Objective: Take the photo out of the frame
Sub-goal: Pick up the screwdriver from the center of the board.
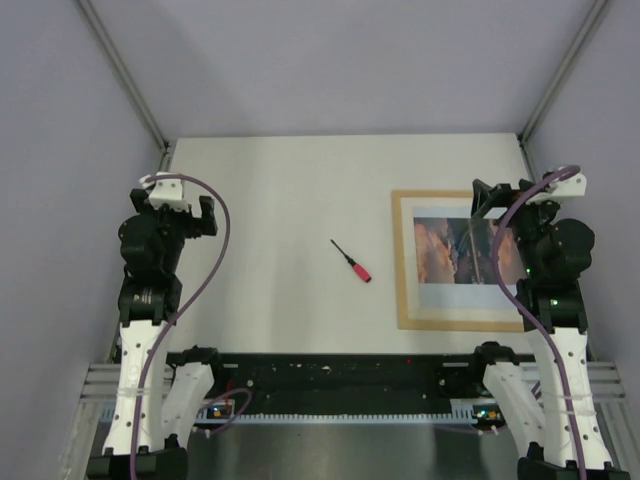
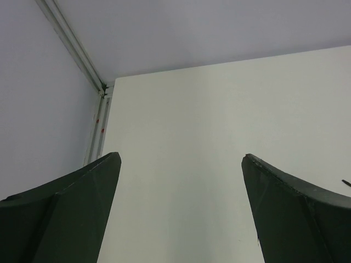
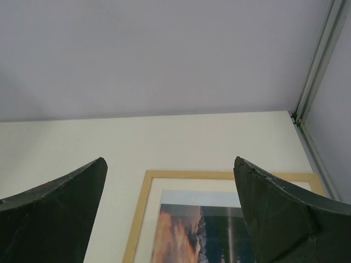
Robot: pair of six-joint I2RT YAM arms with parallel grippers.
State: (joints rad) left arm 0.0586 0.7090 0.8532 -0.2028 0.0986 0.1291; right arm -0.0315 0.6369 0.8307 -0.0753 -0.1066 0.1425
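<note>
Starting step: the frame, with the photo inside it, lies face up on the right of the surface. The left pincer and right pincer gape wide, both empty. The likely next move is reaching the frame's back

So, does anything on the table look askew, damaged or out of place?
Nothing stands out. The frame lies flat, square to the table, with the photo inside. A red-handled screwdriver lies loose and diagonal mid-table, touching nothing.
</note>
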